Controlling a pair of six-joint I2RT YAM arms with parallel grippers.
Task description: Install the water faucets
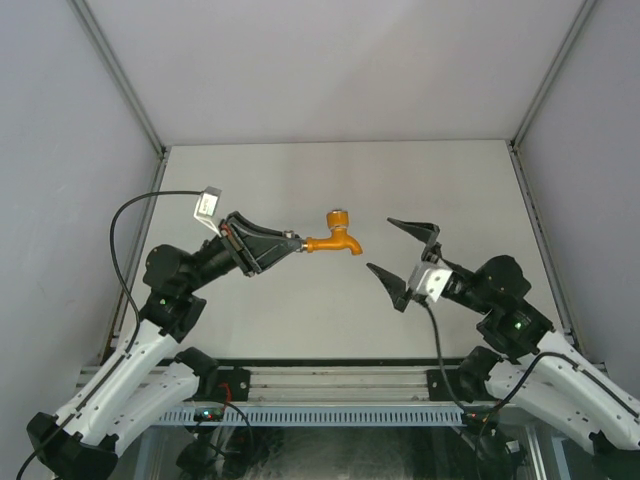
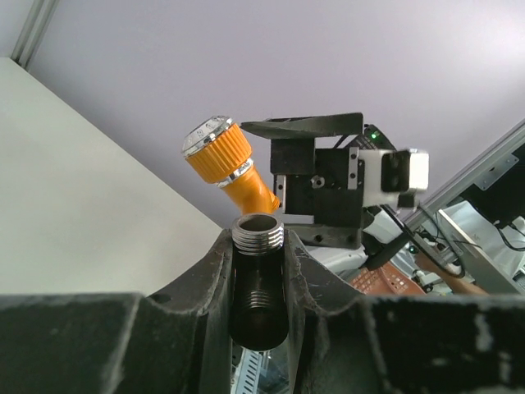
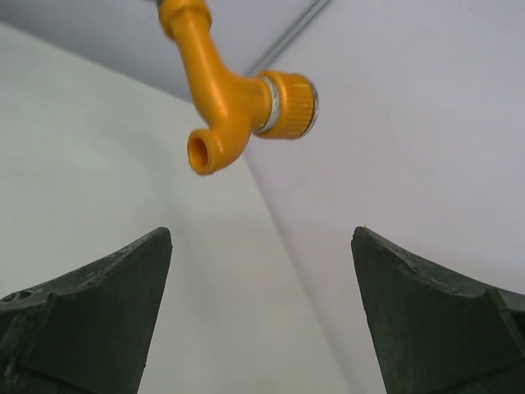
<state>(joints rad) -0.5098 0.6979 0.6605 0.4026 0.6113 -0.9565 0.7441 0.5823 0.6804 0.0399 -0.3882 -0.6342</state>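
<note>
The orange-yellow faucet (image 1: 335,240) hangs in the air over the middle of the table, spout pointing right and down, knob toward the back. It sticks out from a grey metal threaded pipe fitting (image 2: 258,234), and the two seem joined. My left gripper (image 1: 290,245) is shut on that fitting. In the left wrist view the faucet's knob (image 2: 217,150) shows just beyond the fitting. My right gripper (image 1: 380,245) is open and empty, a short way right of the spout. The right wrist view shows the faucet (image 3: 221,107) above and ahead of its wide-open jaws (image 3: 262,238).
The white table (image 1: 340,300) is walled by grey panels on the left, back and right. An aluminium rail (image 1: 330,385) with the arm bases runs along the near edge. A black cable (image 1: 150,200) loops above the left arm.
</note>
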